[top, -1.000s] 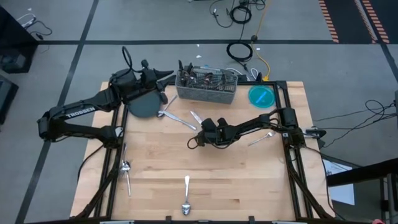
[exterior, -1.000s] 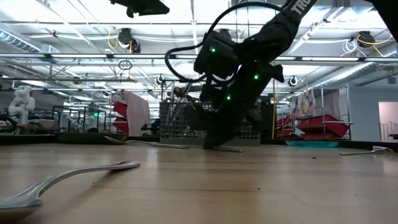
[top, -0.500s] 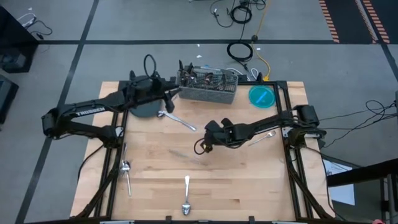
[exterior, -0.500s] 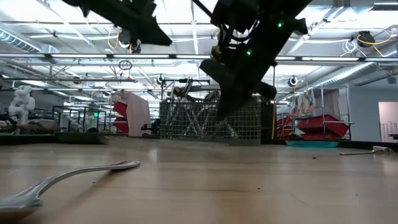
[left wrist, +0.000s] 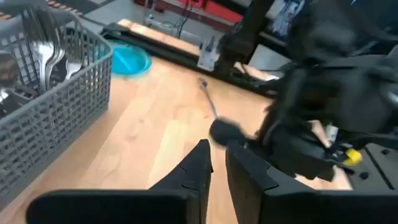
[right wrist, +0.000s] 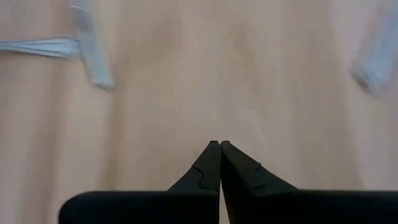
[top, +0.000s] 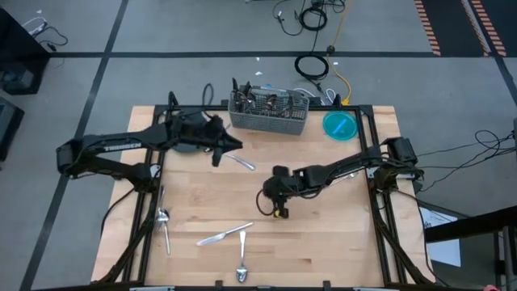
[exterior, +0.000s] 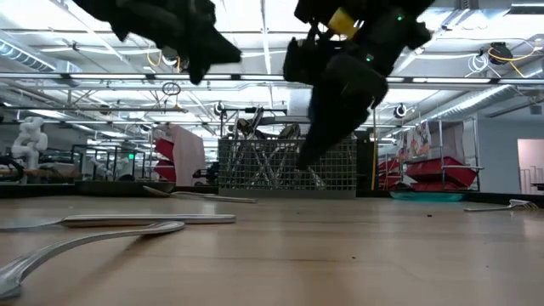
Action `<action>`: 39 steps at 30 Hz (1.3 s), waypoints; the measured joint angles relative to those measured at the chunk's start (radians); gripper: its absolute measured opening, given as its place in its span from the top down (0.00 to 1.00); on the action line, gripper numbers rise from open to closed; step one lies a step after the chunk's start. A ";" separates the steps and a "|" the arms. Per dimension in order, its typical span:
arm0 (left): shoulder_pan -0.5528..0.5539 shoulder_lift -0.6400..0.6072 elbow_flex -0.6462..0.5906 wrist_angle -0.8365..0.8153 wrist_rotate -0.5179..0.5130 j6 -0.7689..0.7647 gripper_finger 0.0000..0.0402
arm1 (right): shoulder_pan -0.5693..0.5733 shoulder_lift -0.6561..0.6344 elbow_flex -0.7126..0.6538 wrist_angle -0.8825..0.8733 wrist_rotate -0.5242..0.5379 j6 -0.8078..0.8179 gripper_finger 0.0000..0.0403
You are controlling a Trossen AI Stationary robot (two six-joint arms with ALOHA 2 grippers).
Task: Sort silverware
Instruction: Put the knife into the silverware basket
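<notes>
Wood table (top: 339, 242) with mesh caddy (top: 269, 113) at back; right gripper (top: 279, 212) mid-table, fingers pressed together, empty; left gripper (top: 234, 145) near caddy, narrow gap, holding nothing

The light wooden table top (top: 323, 242) filled the lower middle of the high view, held in a black metal frame (top: 386, 218). Around it lay a grey concrete floor (top: 121, 32) crossed by dark lines. At the upper middle, black cables (top: 311, 66) were coiled on the floor beside a yellow cable (top: 335, 32). Orange-striped floor tape (top: 485, 24) showed in the upper right corner.

In the low view, a big hall stood behind the table. White ceiling beams (exterior: 85, 78) ran across the top with bright lamps among them. Red storage bins (exterior: 433, 174) stood at the right, and a white wall (exterior: 510, 153) closed the far right.
</notes>
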 joint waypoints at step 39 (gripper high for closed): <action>-0.805 -0.276 0.002 -0.303 -1.278 -0.255 1.00 | 0.065 0.550 0.618 0.243 -0.394 -0.220 1.00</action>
